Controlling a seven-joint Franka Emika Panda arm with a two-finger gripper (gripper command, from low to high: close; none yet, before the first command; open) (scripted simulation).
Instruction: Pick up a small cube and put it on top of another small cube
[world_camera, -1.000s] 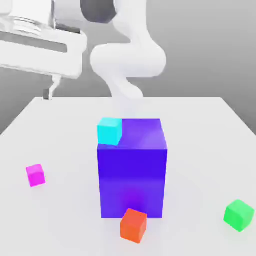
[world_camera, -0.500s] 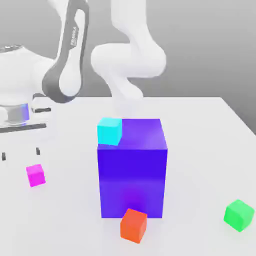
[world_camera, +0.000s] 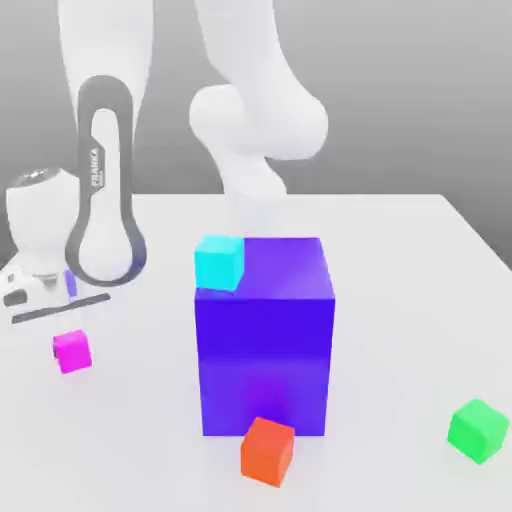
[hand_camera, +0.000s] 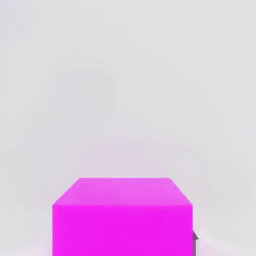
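1. White tabletop (world_camera: 380, 300): common support for the block and the loose cubes. The level surface leaves room for a grasp from above and, later, a steady base for the stack.
2. White arm (world_camera: 105, 190): reaches down on the exterior view's left. Wrist is lowered over the pick, presumably so the grip can come straight down.
3. Blue-purple block (world_camera: 265, 365): upright mid-table, between pick and target. Judged an obstacle; the carry calls for lift enough to clear it and its load.
4. Gripper (world_camera: 71, 346): closed on the magenta cube, one dark fingertip showing against its side. Opposed side contact should keep the underside free for stacking.
5. Cyan cube (world_camera: 219, 262): on the block's top, at the near corner towards the exterior view's left. Adds height to the obstacle.
6. Orange-red cube (world_camera: 267, 452): before the block's near face, turned at an angle. No part in the stack.
7. Green cube (world_camera: 478, 431): on the table at the exterior view's right, its top bare to receive the other. Turned; alignment may need a wrist rotation.
8. Magenta cube (hand_camera: 122, 230): at table level, in the grip. Next: lift.
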